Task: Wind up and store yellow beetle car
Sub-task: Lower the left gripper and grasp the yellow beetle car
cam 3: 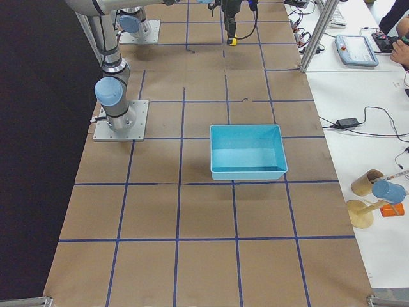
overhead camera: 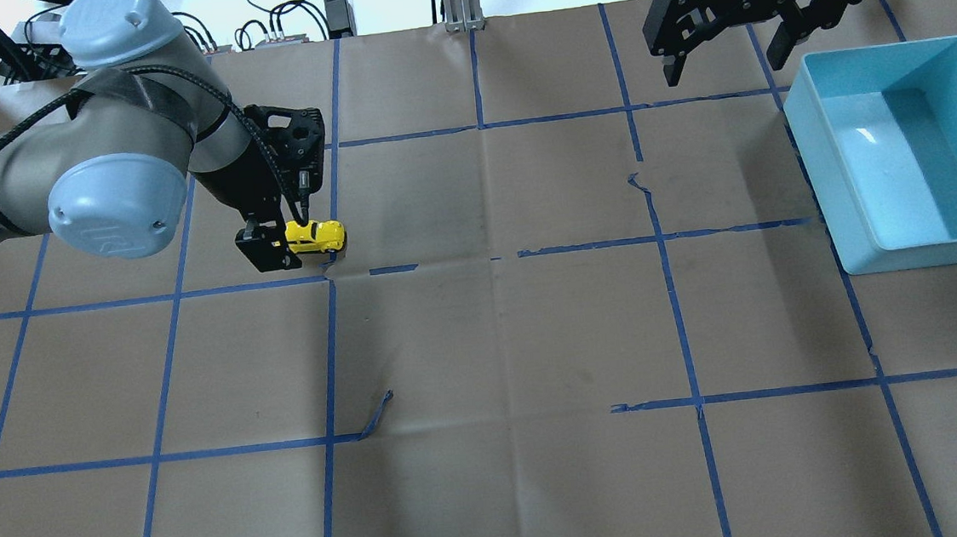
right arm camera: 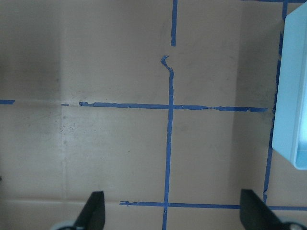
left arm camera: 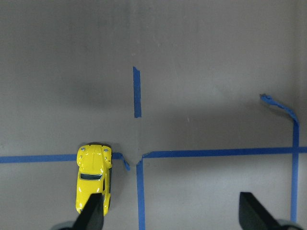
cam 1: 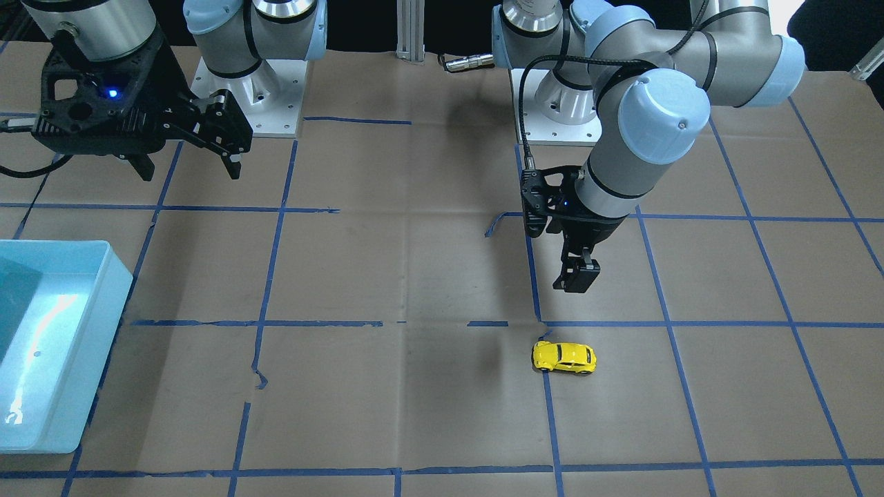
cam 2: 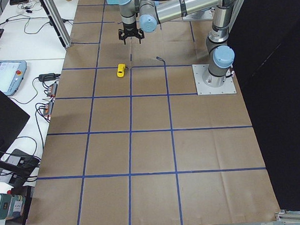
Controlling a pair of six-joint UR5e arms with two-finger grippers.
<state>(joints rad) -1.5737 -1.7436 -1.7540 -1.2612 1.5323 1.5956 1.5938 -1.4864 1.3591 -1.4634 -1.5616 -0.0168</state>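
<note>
The yellow beetle car [cam 1: 564, 357] stands on its wheels on the brown paper beside a blue tape crossing, and shows too in the overhead view [overhead camera: 315, 236] and the exterior left view [cam 2: 121, 70]. My left gripper [cam 1: 577, 275] hangs open above the table, just behind the car. In the left wrist view the car [left arm camera: 93, 184] lies below the left finger [left arm camera: 91, 213], not between the fingers, and nothing is held. My right gripper [overhead camera: 726, 70] is open and empty, raised near the blue bin [overhead camera: 809, 131].
The light blue bin [cam 1: 117, 276] sits open-topped on the table on my right side and holds nothing I can see; its wall shows in the right wrist view [right arm camera: 290, 96]. Blue tape lines grid the paper, with loose tape ends [overhead camera: 379, 413].
</note>
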